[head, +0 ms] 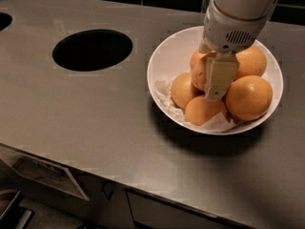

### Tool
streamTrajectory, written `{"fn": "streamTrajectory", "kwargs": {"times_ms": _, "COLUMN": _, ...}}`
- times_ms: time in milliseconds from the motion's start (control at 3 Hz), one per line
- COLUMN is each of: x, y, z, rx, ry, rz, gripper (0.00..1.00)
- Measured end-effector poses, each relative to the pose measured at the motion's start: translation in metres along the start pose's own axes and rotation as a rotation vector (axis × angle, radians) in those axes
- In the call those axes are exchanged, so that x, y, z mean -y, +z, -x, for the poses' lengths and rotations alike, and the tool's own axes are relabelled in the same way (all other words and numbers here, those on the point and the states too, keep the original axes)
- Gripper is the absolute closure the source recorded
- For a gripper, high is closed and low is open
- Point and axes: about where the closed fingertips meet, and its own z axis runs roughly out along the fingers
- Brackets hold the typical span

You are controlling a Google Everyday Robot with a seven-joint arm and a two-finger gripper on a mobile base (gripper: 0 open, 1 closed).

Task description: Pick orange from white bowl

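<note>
The white bowl (pixel 158 61) stands on the right of the steel counter, lined with crumpled white paper (pixel 165 87) and holding several oranges. My gripper (pixel 205 82) reaches down into the middle of the bowl from above. It is closing on the orange (pixel 196 67), which sits on top of the pile. One cream finger (pixel 218 76) is at that orange's right side. The other finger is hidden behind the orange. The wrist housing (pixel 228 25) covers the back of the bowl.
Other oranges lie around the top one, at the right (pixel 249 97), back right (pixel 251 61), left (pixel 181 89) and front (pixel 201 110). A dark round hole (pixel 92 49) opens in the counter to the left. The counter's front edge (pixel 95 168) runs below.
</note>
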Motion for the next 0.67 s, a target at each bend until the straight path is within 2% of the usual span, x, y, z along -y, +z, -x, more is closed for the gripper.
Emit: {"fn": "streamTrajectory", "kwargs": {"times_ms": 667, "x": 0.0018, "y": 0.0058, "z": 0.0003, "rx": -0.008, "ry": -0.002, "rz": 0.013, "gripper": 0.25}}
